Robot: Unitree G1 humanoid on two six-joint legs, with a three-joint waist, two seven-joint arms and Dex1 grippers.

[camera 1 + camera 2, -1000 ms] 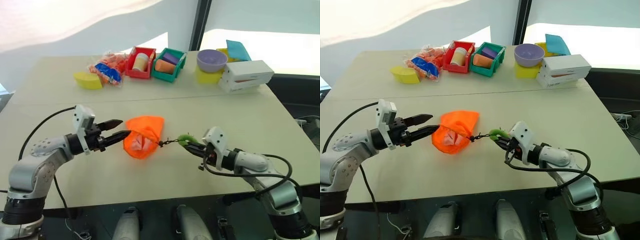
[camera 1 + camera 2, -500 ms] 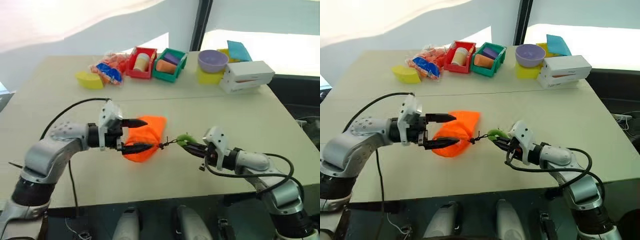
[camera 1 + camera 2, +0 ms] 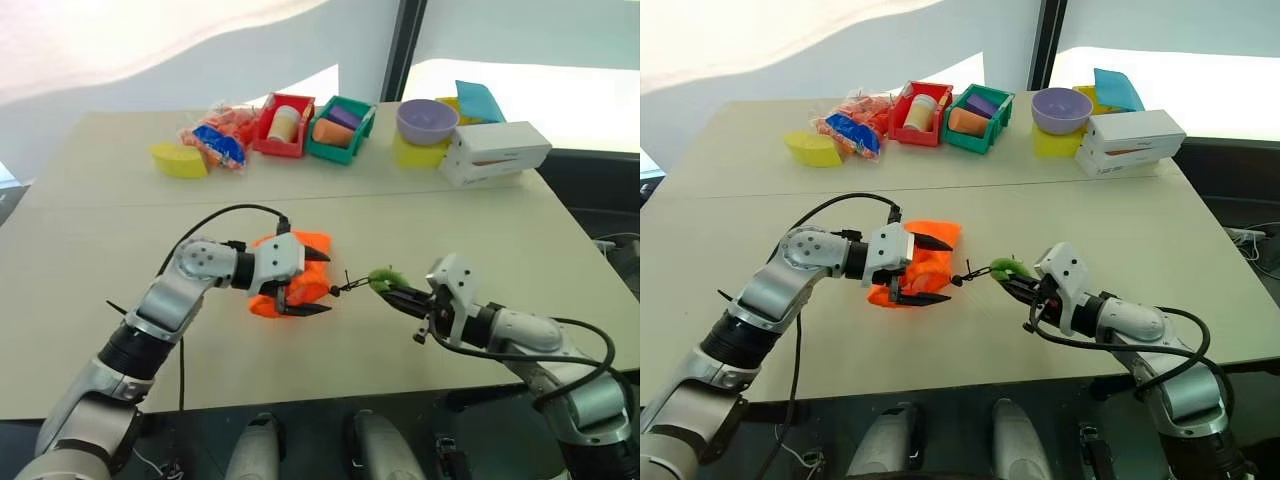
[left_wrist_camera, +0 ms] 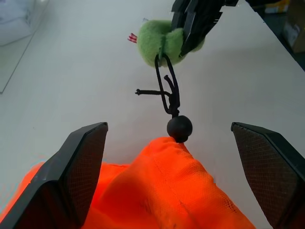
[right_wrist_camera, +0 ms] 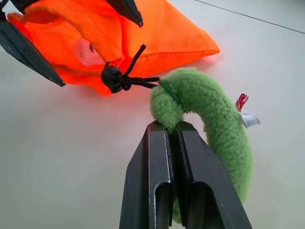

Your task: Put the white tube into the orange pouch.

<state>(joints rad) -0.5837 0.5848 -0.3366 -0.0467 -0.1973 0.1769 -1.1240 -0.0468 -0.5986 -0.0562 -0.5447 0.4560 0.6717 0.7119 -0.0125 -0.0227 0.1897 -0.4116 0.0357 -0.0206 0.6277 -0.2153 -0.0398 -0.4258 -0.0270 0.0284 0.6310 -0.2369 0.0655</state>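
1. Two end effectors are at the orange pouch (image 3: 292, 280) and its cord's ring. The left end effector (image 3: 303, 283) has its jaws wide apart, straddling the pouch's gathered neck on the table (image 3: 480, 250). The right end effector (image 5: 172, 136) is pinched together on the green ring (image 5: 209, 114) at the end of the black cord (image 4: 167, 90).
2. White tube: a pale shape shows through the pouch mouth in the right wrist view, likely the tube already inside. Can't confirm, no blue cap visible.
3. Risk: the right arm pulls the cord before the left jaws pin the fabric. The pouch is soft and light, so it would slide across the table instead of cinching.
4. Risk: the left jaws close too low and catch the cord's black bead (image 4: 179, 128) or the cord itself, so the drawstring jams or gets dragged sideways.
5. Risk: the left jaws squeeze the pouch body rather than the neck. If the tube is in there, it could get pushed back out of the mouth.
6. Risk: the ring is fuzzy and held by a thin edge, so a sharp tug could slip it out of the right pinch.
7. Background clutter at the far side of the table is well apart and no collision concern.
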